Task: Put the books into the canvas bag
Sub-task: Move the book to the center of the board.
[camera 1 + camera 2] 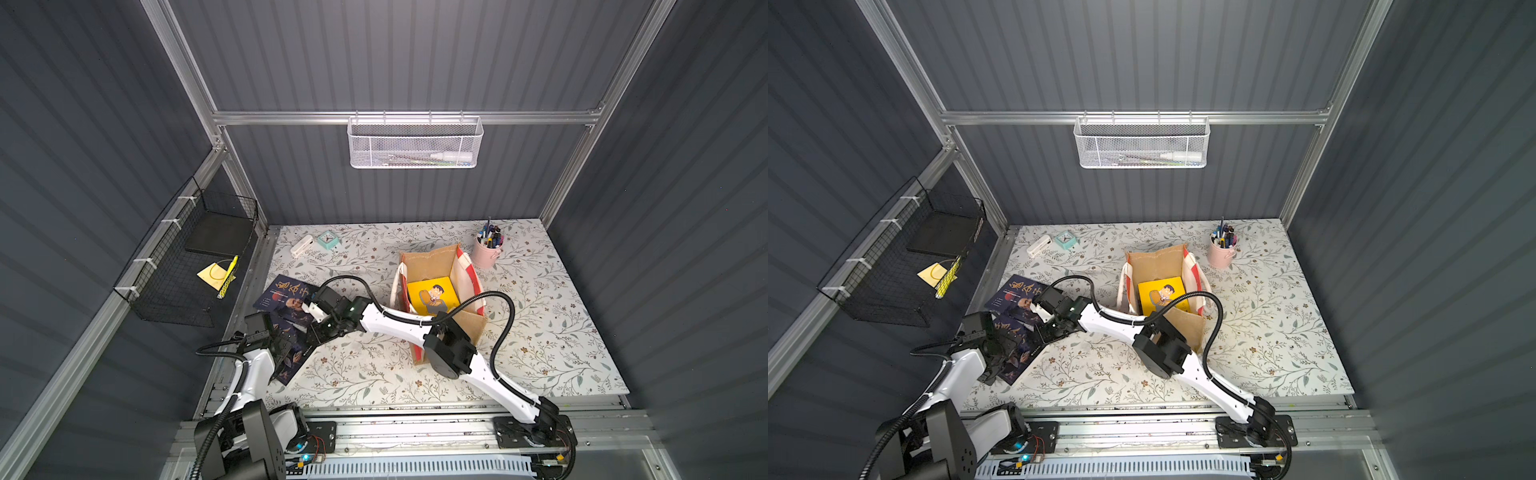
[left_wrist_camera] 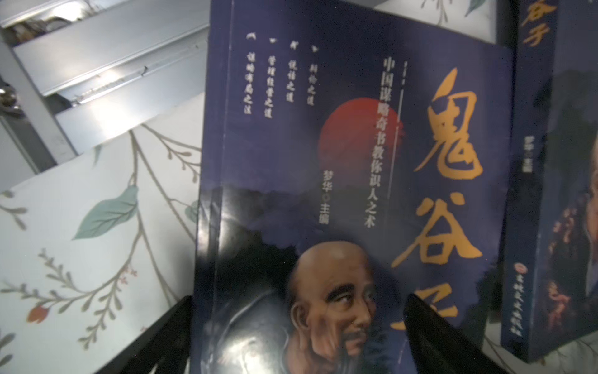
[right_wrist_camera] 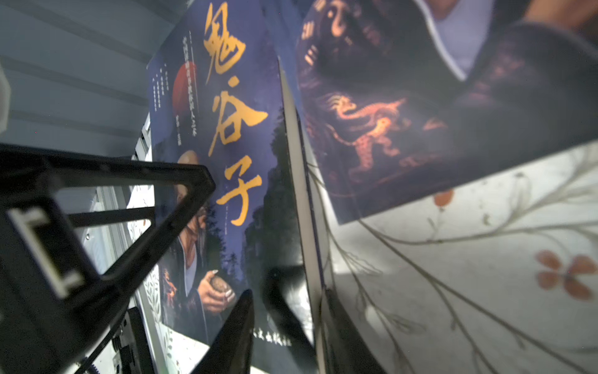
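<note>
left gripper [image 2: 297, 299] released, hold of the right gripper [image 3: 286, 293] unclear: the navy book [image 3: 233, 145] could be dropped by a weak edge pinch.

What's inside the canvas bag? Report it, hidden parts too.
Inside the canvas bag one yellow cartoon-cover book shows. Anything beneath it, and the bag's near corner behind the right arm, is covered.

Left arm [image 1: 249, 370] folded short near its base, wrist bent low; left gripper [image 2: 299, 298] jaws spread wide, nothing pinched; right arm [image 1: 395, 322] stretched across toward the left arm's side, elbow raised, wrist pitched down; right gripper [image 3: 286, 291] jaws narrowed, a gap visible between them; both grippers close together.
</note>
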Robot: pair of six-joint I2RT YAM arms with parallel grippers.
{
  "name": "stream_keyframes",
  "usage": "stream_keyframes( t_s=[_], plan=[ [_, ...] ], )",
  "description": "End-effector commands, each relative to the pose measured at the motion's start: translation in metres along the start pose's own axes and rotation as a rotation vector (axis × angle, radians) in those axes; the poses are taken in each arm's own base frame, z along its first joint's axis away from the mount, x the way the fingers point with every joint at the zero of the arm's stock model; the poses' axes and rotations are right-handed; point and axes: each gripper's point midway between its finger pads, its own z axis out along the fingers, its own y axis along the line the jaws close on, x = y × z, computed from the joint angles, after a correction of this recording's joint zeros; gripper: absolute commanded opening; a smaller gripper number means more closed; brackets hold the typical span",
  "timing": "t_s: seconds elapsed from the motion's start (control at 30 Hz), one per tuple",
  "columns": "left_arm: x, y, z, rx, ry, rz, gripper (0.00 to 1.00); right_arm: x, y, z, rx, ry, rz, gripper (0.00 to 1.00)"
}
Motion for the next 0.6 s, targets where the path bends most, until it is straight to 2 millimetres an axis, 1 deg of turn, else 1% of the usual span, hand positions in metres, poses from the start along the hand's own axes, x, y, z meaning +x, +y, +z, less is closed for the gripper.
stream_keyframes(
  t_s=[0.0,0.1,0.17,0.27,0.37,0.47,0.57],
  plan=[
    [0.054,-0.021,0.008,0.162,0.249,0.002,0.96,0.01,0.006,-0.018,-0.026,0.044,-0.003,0.35],
    [0.069,-0.028,0.004,0.213,0.297,0.019,0.93,0.017,0.004,-0.037,-0.019,0.038,0.001,0.34],
    [0.078,-0.036,0.0,0.244,0.301,0.066,0.93,0.025,0.001,-0.049,-0.006,0.039,0.008,0.34],
    [0.096,-0.051,-0.008,0.278,0.321,0.161,0.91,0.043,-0.006,-0.067,0.025,0.06,0.036,0.34],
    [0.117,-0.066,-0.012,0.325,0.368,0.217,0.89,0.064,-0.01,-0.086,0.051,0.078,0.067,0.34],
    [0.135,-0.087,-0.02,0.404,0.428,0.305,0.86,0.09,-0.025,-0.107,0.123,0.091,0.131,0.36],
    [0.147,-0.101,-0.028,0.465,0.487,0.409,0.84,0.112,-0.051,-0.128,0.213,0.103,0.227,0.45]
  ],
)
